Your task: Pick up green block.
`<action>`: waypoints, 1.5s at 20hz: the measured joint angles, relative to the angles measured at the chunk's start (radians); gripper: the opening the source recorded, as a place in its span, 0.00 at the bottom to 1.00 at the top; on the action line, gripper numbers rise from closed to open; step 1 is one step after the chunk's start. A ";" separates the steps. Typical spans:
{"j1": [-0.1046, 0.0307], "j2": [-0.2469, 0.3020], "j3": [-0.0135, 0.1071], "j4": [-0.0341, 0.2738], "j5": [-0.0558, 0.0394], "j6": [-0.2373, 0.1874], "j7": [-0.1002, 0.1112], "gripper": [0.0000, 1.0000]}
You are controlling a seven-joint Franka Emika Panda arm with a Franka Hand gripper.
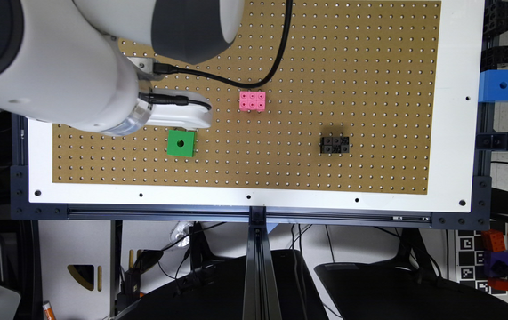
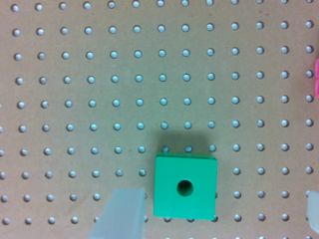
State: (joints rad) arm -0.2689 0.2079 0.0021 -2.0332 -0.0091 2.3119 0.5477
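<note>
The green block (image 1: pixel 180 143) (image 2: pixel 185 187) lay flat on the brown pegboard (image 1: pixel 324 66) (image 2: pixel 99 99), its round hole facing up. The gripper (image 2: pixel 212 219) hung above it, released, with its fingers (image 2: pixel 122 214) spread on either side of the block and not touching it. The pink studded block (image 1: pixel 252 101) sat near the green block, and the black block (image 1: pixel 334 145) sat well apart from it.

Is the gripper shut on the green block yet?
No: in the wrist view the green block sits flat on the pegboard between spread fingers, untouched.
</note>
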 joint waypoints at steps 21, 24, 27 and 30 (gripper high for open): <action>-0.017 0.187 0.000 0.013 0.0000 0.138 -0.019 1.00; -0.017 0.212 0.000 0.014 0.0000 0.156 -0.019 1.00; -0.017 0.252 0.000 0.014 0.0000 0.196 -0.019 1.00; -0.016 0.268 0.000 0.014 0.0000 0.213 -0.019 1.00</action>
State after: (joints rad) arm -0.2853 0.4754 0.0025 -2.0189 -0.0091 2.5247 0.5290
